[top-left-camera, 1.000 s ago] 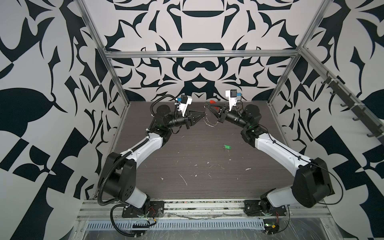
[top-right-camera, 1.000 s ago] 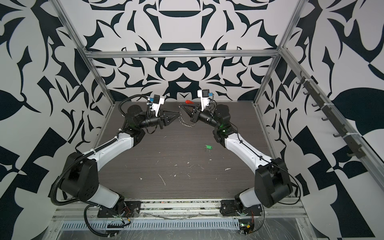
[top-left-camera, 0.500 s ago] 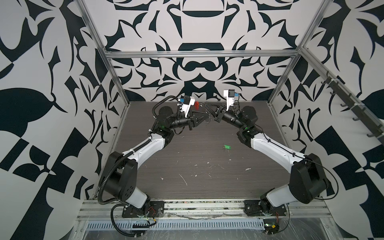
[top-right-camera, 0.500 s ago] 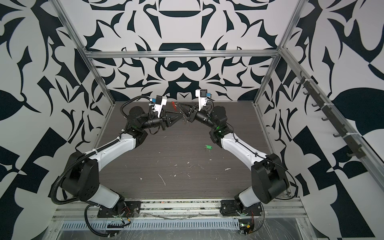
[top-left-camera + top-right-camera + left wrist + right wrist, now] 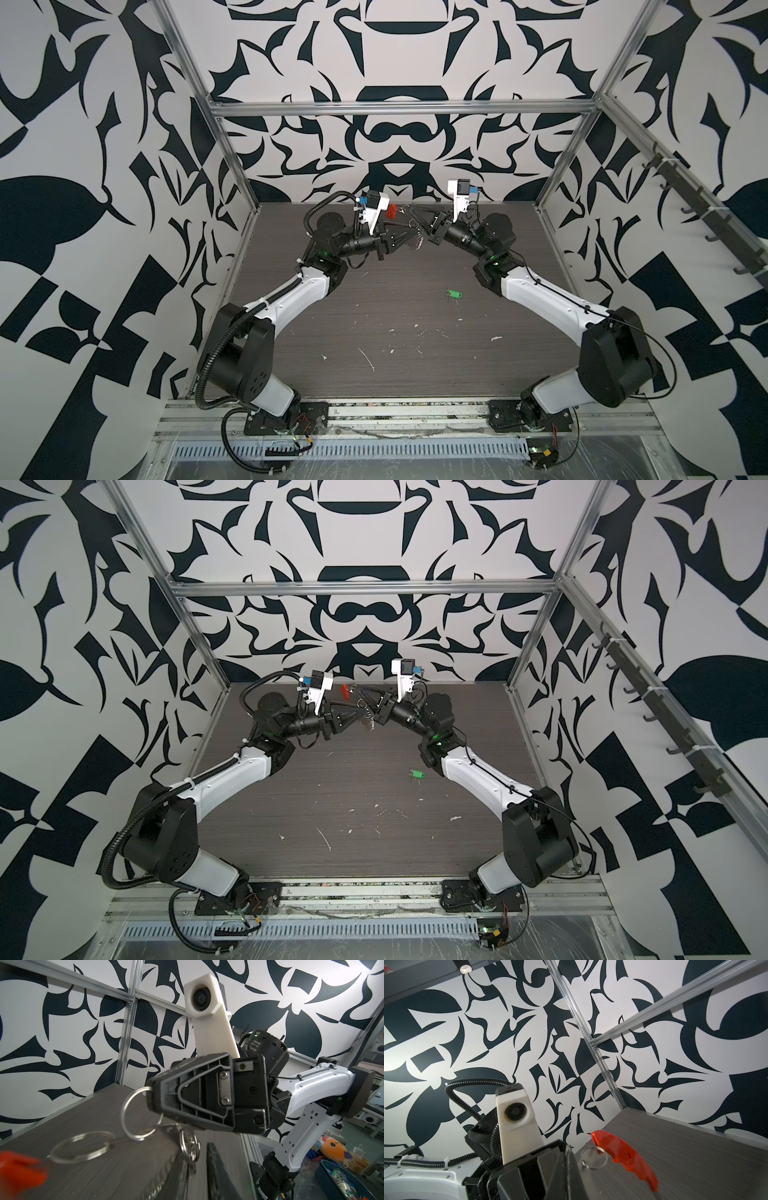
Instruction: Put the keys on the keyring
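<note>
The keys, a small green tag (image 5: pixel 454 294) (image 5: pixel 417 774), lie on the dark table right of centre, away from both grippers. The keyring hangs in the air at the back. Its red segment (image 5: pixel 391 212) (image 5: pixel 623 1157) swings beside my left wrist camera. My right gripper (image 5: pixel 415 212) (image 5: pixel 568 1152) is shut on one of the keyring's large silver rings (image 5: pixel 141 1113). My left gripper (image 5: pixel 409 240) (image 5: pixel 196 1147) faces it from just below. Its jaws stand a narrow gap apart, with a bunch of small rings (image 5: pixel 190 1147) at one fingertip.
White scraps (image 5: pixel 368 359) litter the front half of the table (image 5: pixel 374 316). Aluminium posts (image 5: pixel 232 166) and patterned walls close in the left, back and right. A rail of hooks (image 5: pixel 706 216) runs along the right wall.
My right gripper barely moved, but the red segment swung from right of centre to beside the left wrist camera. The green tag stayed put.
</note>
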